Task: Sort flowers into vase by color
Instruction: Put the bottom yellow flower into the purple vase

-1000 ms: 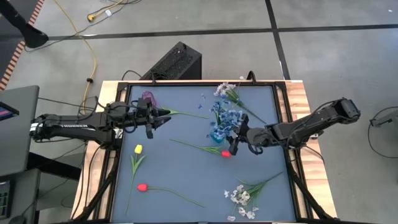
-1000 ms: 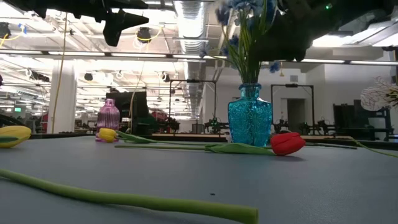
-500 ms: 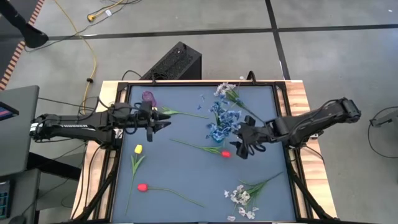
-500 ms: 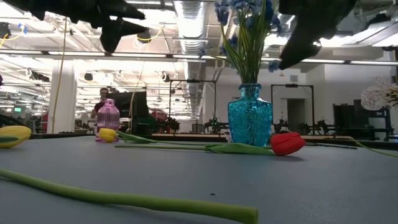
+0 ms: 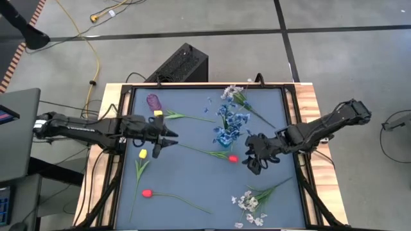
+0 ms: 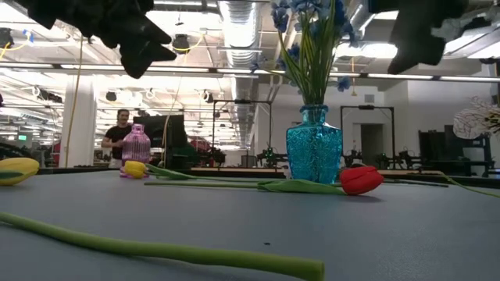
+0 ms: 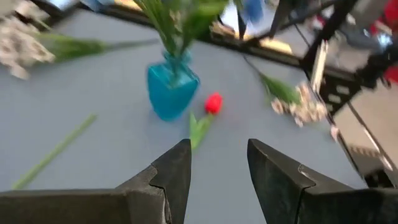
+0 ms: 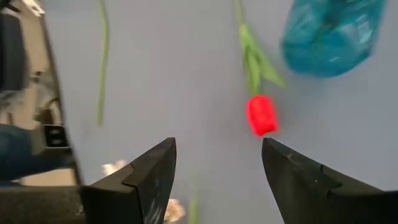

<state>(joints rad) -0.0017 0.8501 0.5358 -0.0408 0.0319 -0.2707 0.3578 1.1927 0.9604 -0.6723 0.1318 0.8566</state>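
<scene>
Grey-blue tabletop is sitting inside a wood-edged frame, with concrete floor around it in the high view.

Left arm is reaching in over the left half; left gripper is hanging above the mat just right of a loose yellow bud, jaws partly apart, nothing between them. Right gripper is hovering just right of the red tulip, jaws standing wide, holding nothing.

Containers:
- teal glass vase is standing upright mid-table, carrying the blue sprigs
- purple ribbed vase is standing at the far left corner, nothing visibly in it

Loose flowers lying flat:
- white-lavender bunch near the front right
- second white-lavender bunch at the far edge
- second red tulip front left
- yellow tulip beside the purple vase

View differences:
- low view is showing a person standing in the room behind the purple vase, plus ceiling ducts; not seen from above
- left wrist view is looking past its fingers at the teal vase and red tulip
- right wrist view is showing the red tulip lying beyond the tip of its right-hand finger, just clear of the teal vase
</scene>
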